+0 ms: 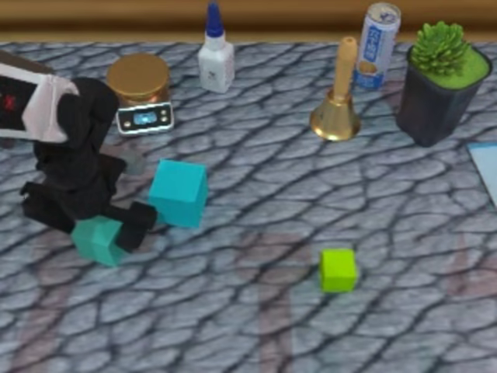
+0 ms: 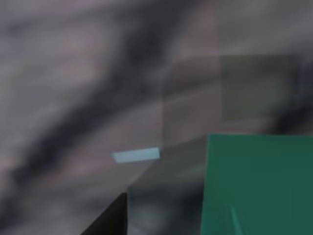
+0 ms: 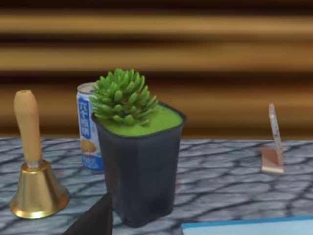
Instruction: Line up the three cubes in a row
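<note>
Fingers (image 1: 140, 225) of the left gripper (image 1: 93, 221) are sitting low over the table (image 1: 256, 326) at its left side, straddling the teal-green cube (image 1: 99, 239), one dark finger showing on the cube's right side and the other on its left; the jaws are standing apart around it, and I cannot tell whether the pads are actually touching its faces. Seen from the left wrist camera, that same cube (image 2: 257, 183) is filling the near corner of the picture, very close to the fingers, with a dark finger edge (image 2: 110, 220) beside it and the grey stone-patterned tabletop (image 2: 98, 73) behind. Just beyond the right-hand finger, nearly touching it, the cyan-blue cube (image 1: 179, 192) is resting on the table, tilted a little against the pattern. Well away from the fingers, towards the table's right and nearer its front edge, the lime-green cube (image 1: 338, 269) is lying alone. Farther back from the fingers are standing a gold-lidded scale (image 1: 140, 93), a white glue bottle (image 1: 215, 53), a brass bell (image 1: 338, 97), a drink can (image 1: 377, 45) and a potted succulent (image 1: 439, 81). The right arm is parked out of the top view; its wrist camera is looking at the plant pot (image 3: 139, 171), the bell (image 3: 34, 181) and the can (image 3: 89, 132), and its fingers' state cannot be told.
</note>
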